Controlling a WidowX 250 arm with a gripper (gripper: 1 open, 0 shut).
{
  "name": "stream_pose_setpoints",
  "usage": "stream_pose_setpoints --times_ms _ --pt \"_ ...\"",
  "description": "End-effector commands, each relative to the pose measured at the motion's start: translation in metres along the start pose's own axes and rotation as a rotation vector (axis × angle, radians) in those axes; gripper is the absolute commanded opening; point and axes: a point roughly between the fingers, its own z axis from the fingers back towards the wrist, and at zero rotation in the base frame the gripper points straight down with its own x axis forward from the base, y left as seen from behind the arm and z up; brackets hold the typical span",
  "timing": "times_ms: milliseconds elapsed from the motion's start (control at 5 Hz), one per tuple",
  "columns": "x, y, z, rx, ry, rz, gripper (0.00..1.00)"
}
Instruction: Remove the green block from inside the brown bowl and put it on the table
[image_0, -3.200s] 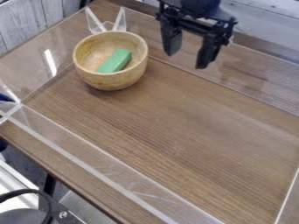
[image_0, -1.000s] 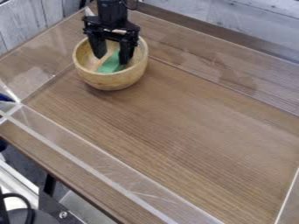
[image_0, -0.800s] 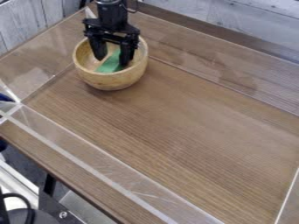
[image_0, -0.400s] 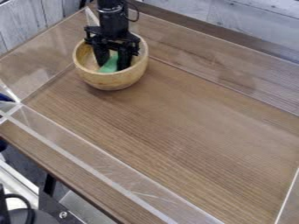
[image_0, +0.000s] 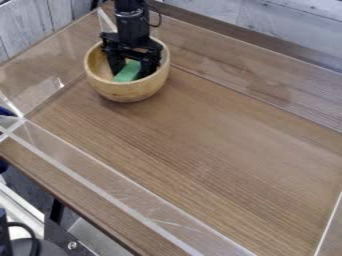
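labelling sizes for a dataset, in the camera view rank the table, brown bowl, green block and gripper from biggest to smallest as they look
1. table
2. brown bowl
3. gripper
4. green block, partly hidden by the gripper

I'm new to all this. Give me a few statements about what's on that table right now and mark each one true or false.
1. The green block lies inside the brown bowl. True.
2. The gripper is over the middle of the table. False: it reaches down into the bowl, around the block.
3. The bowl is tipped on its side. False: it stands upright.
4. Clear walls edge the table. True.
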Motion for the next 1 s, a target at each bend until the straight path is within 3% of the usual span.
stream_pose_setpoints --times_ms 0,400,600,800 --pt "0.0098 0.008 0.0188 -0.011 -0.063 0.048 1.0" --pt "0.0071 0.0144 0.0226 -0.033 -0.024 0.09 1.0" --pt "0.0097 0.0162 0.0175 -0.022 -0.025 0.111 0.0" --pt "0.0053 0.0164 0.025 -0.048 -0.043 0.111 0.0"
